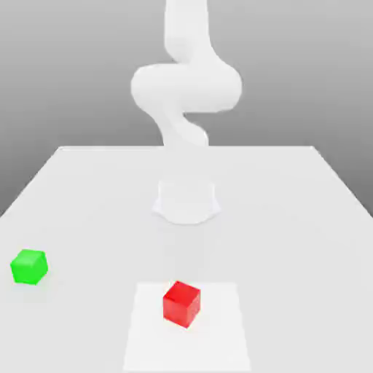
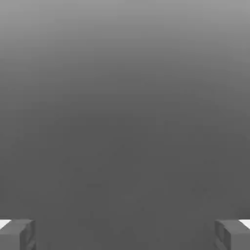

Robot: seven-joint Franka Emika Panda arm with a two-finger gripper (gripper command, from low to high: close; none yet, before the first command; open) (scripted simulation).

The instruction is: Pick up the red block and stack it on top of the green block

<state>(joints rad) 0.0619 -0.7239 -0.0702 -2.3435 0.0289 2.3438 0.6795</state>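
A white table [image 1: 306,218] — pale square patch [image 1: 218,342] — before a grey backdrop [image 1: 65,65].

Simulated robot workspace, not a furnished room: a plain white table [image 1: 291,218] with sharp edges stands before a featureless grey gradient backdrop. A smooth, untextured white arm [image 1: 186,87] rises from a round base at the table's middle. Flat-shaded cubes, the red block [image 1: 181,303] and the green block [image 1: 29,266], cast no visible shadows.
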